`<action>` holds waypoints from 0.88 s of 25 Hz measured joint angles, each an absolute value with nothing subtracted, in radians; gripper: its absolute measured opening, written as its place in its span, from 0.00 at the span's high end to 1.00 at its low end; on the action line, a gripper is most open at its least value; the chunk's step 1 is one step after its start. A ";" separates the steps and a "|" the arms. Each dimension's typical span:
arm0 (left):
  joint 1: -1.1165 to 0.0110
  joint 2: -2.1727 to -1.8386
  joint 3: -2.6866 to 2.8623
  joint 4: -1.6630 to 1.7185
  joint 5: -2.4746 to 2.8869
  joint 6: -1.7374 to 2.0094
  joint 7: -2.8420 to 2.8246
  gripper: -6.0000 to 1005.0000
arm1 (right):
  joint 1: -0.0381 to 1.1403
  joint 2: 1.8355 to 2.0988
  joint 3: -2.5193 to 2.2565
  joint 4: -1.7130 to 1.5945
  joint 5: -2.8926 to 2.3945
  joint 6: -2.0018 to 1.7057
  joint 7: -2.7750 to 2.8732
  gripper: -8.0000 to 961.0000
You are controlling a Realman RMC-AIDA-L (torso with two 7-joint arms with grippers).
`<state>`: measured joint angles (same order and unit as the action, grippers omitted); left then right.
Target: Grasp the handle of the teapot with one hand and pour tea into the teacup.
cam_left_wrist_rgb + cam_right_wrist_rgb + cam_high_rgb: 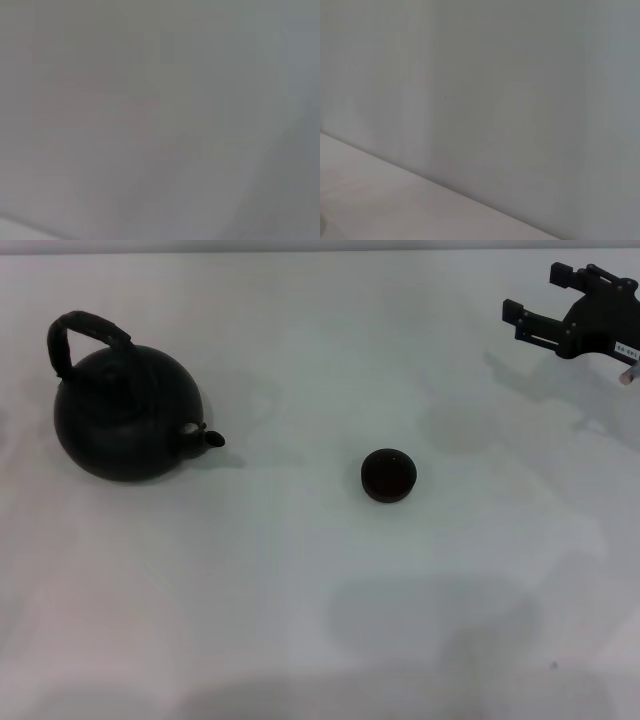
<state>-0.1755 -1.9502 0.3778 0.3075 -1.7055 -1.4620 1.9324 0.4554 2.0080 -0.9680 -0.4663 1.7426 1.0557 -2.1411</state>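
The large matte-black teapot stands upright at the left of the white table in the head view. Its arched black handle rises over its top and its short spout points right, toward the teacup. The small dark teacup stands near the table's middle, well to the right of the spout. My right gripper hovers at the far right, open and empty, far from both. My left gripper is out of view. Both wrist views show only pale blank surface.
The white table stretches wide around the teapot and the cup. Soft shadows lie on it at the front middle and under the right arm. Nothing else stands on it.
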 joint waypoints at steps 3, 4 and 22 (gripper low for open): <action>-0.172 -1.940 0.377 0.306 -1.702 -1.448 1.869 0.35 | 0.454 2.008 -0.968 -0.466 1.743 1.057 -2.141 0.11; -0.169 -1.939 0.379 0.319 -1.700 -1.453 1.852 0.35 | 0.453 2.008 -0.968 -0.466 1.743 1.057 -2.141 0.11; -0.099 -2.074 0.388 0.665 -1.629 -1.520 2.049 0.35 | 0.461 2.011 -0.968 -0.463 1.743 1.049 -2.152 0.11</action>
